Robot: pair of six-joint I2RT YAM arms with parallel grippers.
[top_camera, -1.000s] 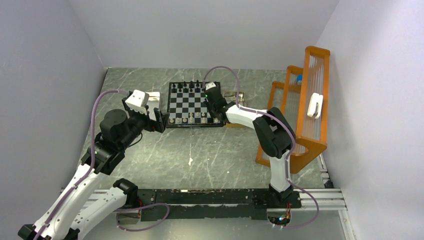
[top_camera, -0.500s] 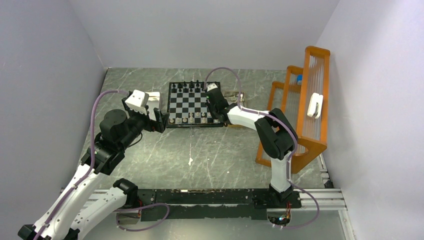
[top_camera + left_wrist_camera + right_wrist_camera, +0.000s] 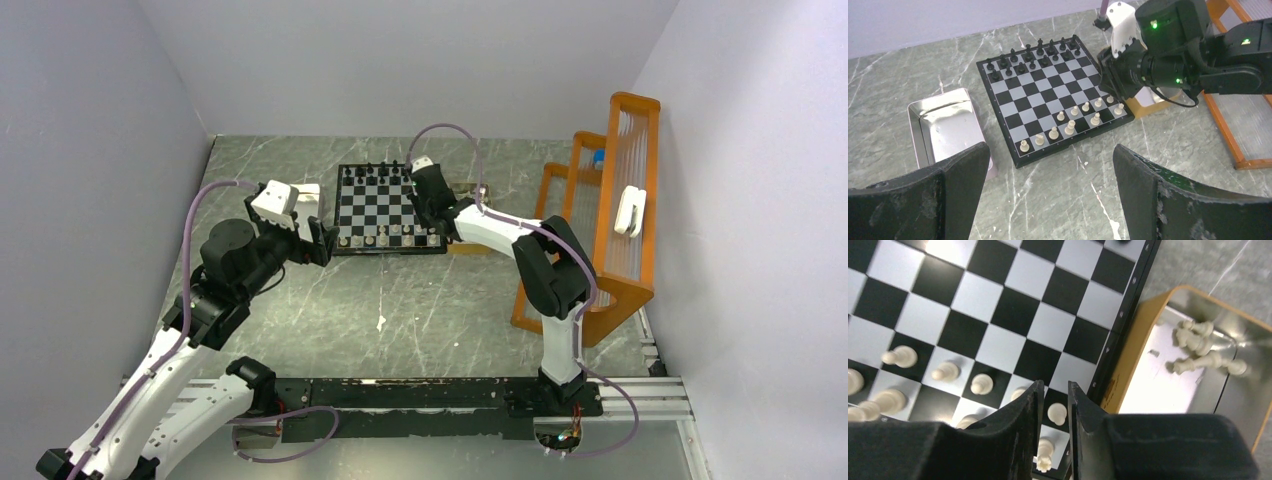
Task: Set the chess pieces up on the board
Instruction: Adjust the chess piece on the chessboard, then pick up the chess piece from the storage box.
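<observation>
The board [image 3: 388,208] lies at the back of the table, with black chess pieces [image 3: 1033,55] on its far rows and white chess pieces [image 3: 1073,120] on its near rows. My right gripper [image 3: 1055,387] hangs over the board's near right corner [image 3: 430,226]. Its jaws stand a little apart, open. A white pawn [image 3: 1057,413] stands on a black square in the gap between them, and a white rook [image 3: 1044,454] stands just in front of it, nearer the board's near edge. My left gripper [image 3: 1048,160] is wide open and holds nothing, above the table off the board's near left corner [image 3: 322,240].
A tan tray [image 3: 1128,365] touching the board's right edge holds several loose white pieces [image 3: 1198,345]. A silvery metal tray [image 3: 945,125] lies left of the board. An orange rack [image 3: 620,200] stands along the right wall.
My right gripper's jaws have parted slightly, and its wrist has shifted a little toward the far side. The left arm has not moved.
</observation>
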